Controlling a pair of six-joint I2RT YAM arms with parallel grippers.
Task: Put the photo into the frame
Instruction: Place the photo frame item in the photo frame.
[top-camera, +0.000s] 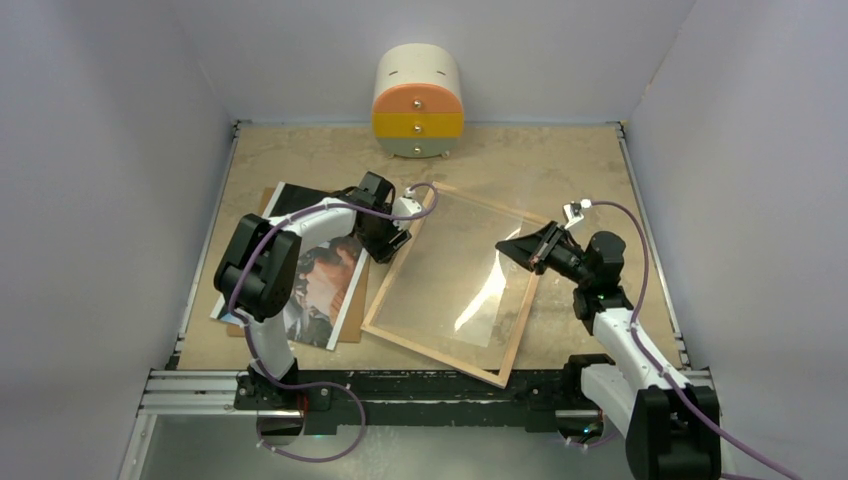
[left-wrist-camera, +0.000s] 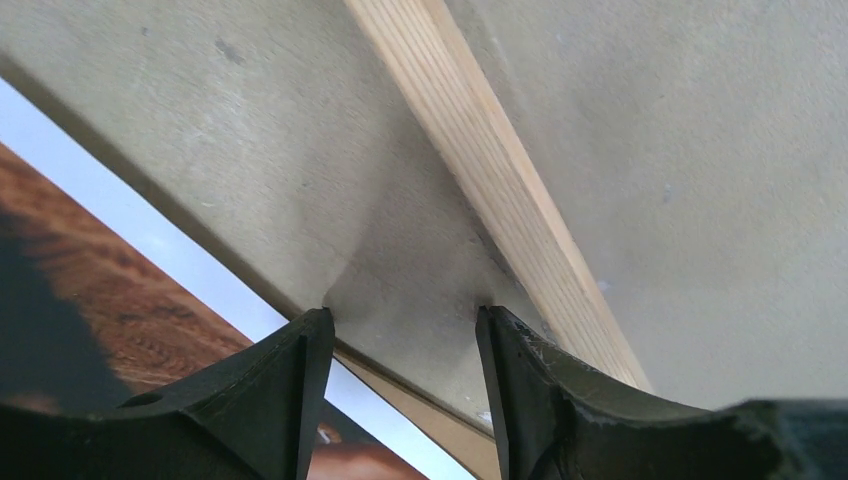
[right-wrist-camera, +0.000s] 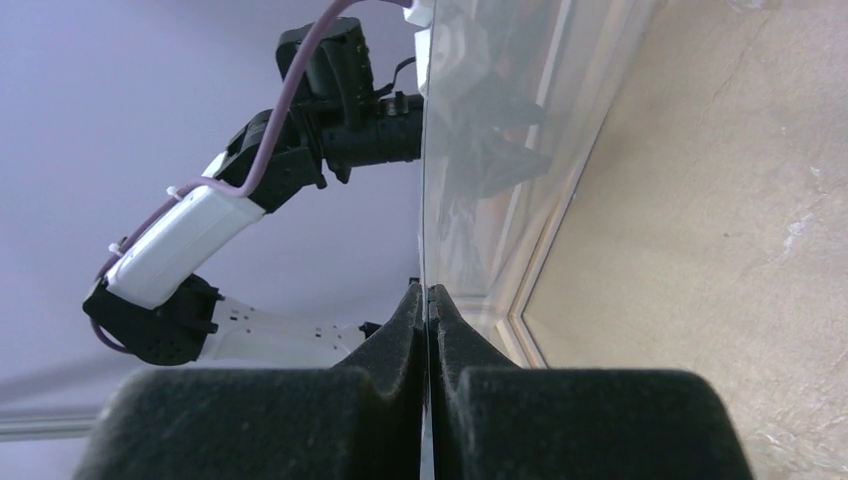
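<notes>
Right hand (right-wrist-camera: 428, 292) pinches the frame's (left-wrist-camera: 505, 190) glass pane (top-camera: 450, 270); left hand (left-wrist-camera: 405, 315), moderately parted, sits between photo (top-camera: 330, 290) and frame.

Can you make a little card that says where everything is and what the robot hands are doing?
photo: flat on a brown board, left of the frame
frame: empty, no photo inside yet
left gripper: fingers open, between photo and frame
right gripper: fingers shut on the frame's glass edge
at the back: a little drawer box
</notes>
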